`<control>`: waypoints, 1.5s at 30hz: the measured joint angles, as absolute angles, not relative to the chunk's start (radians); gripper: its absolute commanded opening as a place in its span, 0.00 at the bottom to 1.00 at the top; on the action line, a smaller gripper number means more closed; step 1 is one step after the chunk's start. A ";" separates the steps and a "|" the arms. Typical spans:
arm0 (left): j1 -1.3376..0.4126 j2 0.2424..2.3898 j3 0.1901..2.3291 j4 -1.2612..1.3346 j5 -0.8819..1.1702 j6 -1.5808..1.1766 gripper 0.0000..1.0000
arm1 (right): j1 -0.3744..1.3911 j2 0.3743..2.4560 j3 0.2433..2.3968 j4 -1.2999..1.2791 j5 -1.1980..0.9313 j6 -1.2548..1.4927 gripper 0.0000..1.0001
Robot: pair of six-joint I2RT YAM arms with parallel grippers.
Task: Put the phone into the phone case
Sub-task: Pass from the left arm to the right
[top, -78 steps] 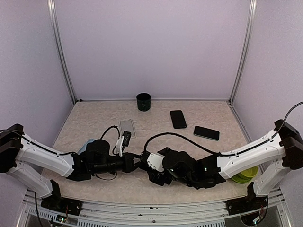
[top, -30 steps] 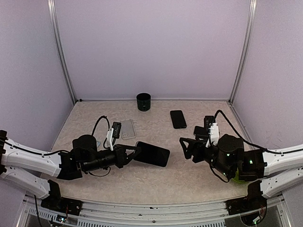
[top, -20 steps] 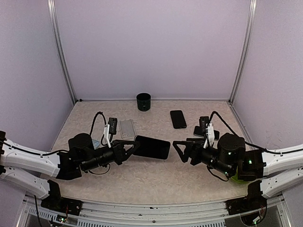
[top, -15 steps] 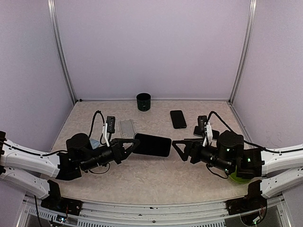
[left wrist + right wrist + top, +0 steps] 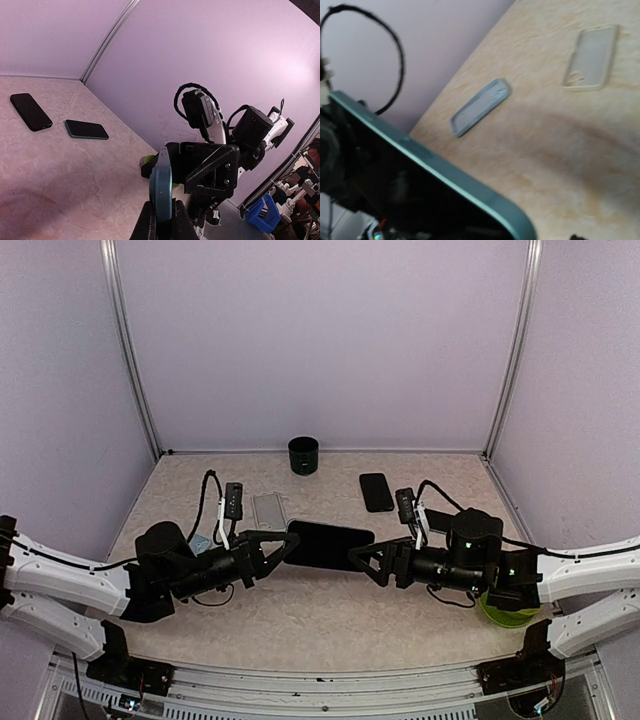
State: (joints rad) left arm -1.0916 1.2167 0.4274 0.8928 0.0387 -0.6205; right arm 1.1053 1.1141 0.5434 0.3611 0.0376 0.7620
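A black phone in a teal case (image 5: 331, 544) hangs above the table's middle, and my left gripper (image 5: 284, 546) is shut on its left end. In the left wrist view the cased phone (image 5: 161, 186) stands edge-on between my fingers (image 5: 145, 226). My right gripper (image 5: 362, 559) is open at the phone's right end, its fingers (image 5: 212, 165) spread to either side of that edge without pressing on it. The teal rim and dark screen (image 5: 425, 187) fill the right wrist view's lower left; that gripper's own fingers are out of frame there.
A clear case (image 5: 269, 511) and a blue-grey case (image 5: 197, 540) lie at the left. One black phone (image 5: 376, 491) lies at the back; another (image 5: 86, 129) is partly under the right arm. A dark green cup (image 5: 303, 455) stands further off, and a lime object (image 5: 508, 611) is at the front right, by the right arm.
My right gripper has moved left up to the phone's right end. The left gripper has carried the phone up.
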 measured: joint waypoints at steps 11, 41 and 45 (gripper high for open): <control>-1.092 1.250 0.426 0.957 0.090 -0.625 0.00 | 1.077 1.154 0.545 0.496 -0.184 0.761 0.70; -1.092 1.269 0.425 1.064 0.148 -0.685 0.02 | 1.057 1.204 0.546 0.683 -0.412 0.764 0.00; -1.093 1.266 0.425 1.067 0.155 -0.686 0.18 | 1.057 1.196 0.545 0.686 -0.419 0.760 0.00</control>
